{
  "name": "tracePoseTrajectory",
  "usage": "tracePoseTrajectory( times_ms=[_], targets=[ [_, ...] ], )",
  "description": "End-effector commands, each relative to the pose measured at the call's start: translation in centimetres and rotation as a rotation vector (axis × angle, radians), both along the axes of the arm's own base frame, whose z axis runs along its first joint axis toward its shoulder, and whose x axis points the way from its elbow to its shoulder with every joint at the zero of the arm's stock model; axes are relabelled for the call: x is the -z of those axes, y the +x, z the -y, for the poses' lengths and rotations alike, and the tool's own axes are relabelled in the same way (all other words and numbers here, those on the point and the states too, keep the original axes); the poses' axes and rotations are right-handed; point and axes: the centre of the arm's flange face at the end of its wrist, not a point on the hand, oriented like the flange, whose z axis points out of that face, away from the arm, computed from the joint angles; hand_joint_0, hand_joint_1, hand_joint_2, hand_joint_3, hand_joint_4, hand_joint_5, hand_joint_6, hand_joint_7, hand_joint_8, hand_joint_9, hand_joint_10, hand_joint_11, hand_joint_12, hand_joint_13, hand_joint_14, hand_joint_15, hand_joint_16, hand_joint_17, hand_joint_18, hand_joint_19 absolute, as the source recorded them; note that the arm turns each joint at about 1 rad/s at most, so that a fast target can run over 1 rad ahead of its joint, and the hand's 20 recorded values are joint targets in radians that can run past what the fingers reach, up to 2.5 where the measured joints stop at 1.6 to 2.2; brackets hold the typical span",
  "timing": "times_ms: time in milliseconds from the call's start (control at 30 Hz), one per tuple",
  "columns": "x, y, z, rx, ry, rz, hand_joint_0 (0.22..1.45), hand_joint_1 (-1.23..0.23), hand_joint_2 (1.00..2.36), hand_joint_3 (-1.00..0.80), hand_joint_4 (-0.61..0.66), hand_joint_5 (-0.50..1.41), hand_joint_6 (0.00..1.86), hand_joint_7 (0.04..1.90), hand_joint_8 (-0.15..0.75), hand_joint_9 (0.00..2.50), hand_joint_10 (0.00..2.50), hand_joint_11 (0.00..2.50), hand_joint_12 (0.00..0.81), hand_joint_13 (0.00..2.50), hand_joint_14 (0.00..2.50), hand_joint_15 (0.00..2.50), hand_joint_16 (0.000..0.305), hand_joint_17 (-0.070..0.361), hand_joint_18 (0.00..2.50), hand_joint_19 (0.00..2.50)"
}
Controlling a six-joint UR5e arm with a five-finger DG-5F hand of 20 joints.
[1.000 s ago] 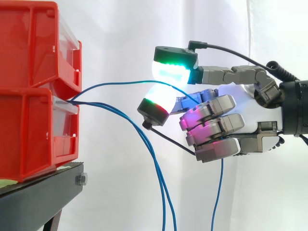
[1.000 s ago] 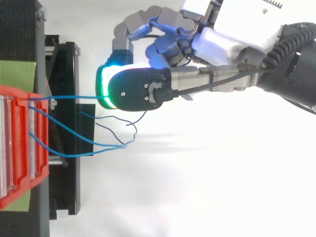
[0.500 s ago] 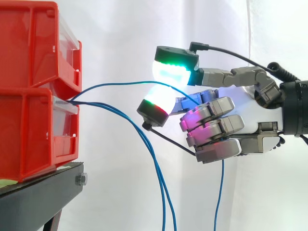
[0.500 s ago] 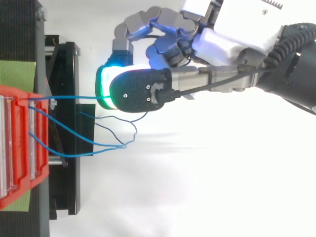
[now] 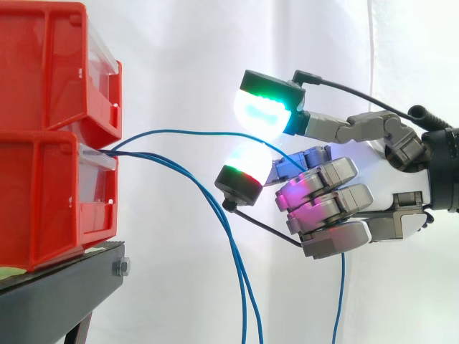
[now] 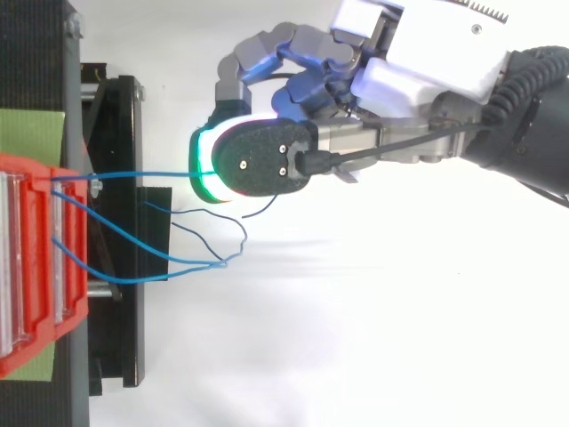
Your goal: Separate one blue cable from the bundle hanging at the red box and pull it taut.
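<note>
One blue cable (image 5: 193,131), nearly level, from red box (image 5: 43,193) into curled robot hand (image 5: 326,204)

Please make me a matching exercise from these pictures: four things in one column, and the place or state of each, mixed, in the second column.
1 red bins
2 upper blue cable
3 two lower blue cables
4 black stand

a under the bins
b runs into the hand's curled fingers
c droop downward
d stacked at left

Pairs: 1-d, 2-b, 3-c, 4-a
</note>
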Motion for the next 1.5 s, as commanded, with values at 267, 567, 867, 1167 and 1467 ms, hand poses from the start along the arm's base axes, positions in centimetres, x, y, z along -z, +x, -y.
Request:
tracePoseTrajectory(
  times_ms=[267, 567, 867, 1167, 1467],
  targets=[
    [0.01, -0.01, 0.0, 0.0, 0.001, 0.0, 0.63, -0.67, 1.01, -0.36, 0.11, -0.17, 0.95, 1.1, 0.319, 0.89, 1.59, 1.2, 0.331, 0.95, 2.45, 1.21, 0.037, 0.083, 1.28, 1.55],
    [-0.04, 0.07, -0.14, -0.003, 0.001, 0.005, 0.63, -0.74, 1.02, -0.12, 0.06, -0.14, 0.95, 1.19, 0.327, 0.92, 1.62, 1.21, 0.336, 0.97, 2.45, 1.21, 0.039, 0.089, 1.3, 1.55],
    [-0.13, 0.19, -0.3, -0.008, 0.002, 0.016, 0.64, -0.77, 1.02, -0.03, 0.0, -0.13, 0.95, 1.25, 0.345, 0.95, 1.66, 1.17, 0.349, 0.98, 2.48, 1.18, 0.045, 0.101, 1.33, 1.52],
    [-0.11, 0.14, -0.14, -0.002, -0.004, 0.011, 0.65, -0.77, 1.02, -0.04, 0.02, -0.13, 0.95, 1.26, 0.336, 0.95, 1.62, 1.2, 0.347, 0.98, 2.48, 1.18, 0.045, 0.101, 1.33, 1.51],
    [-0.1, 0.12, -0.12, 0.0, -0.004, 0.01, 0.64, -0.74, 1.01, -0.07, 0.05, -0.13, 0.96, 1.21, 0.352, 0.99, 1.58, 1.17, 0.349, 1.03, 2.42, 1.18, 0.046, 0.104, 1.36, 1.51]
  ],
)
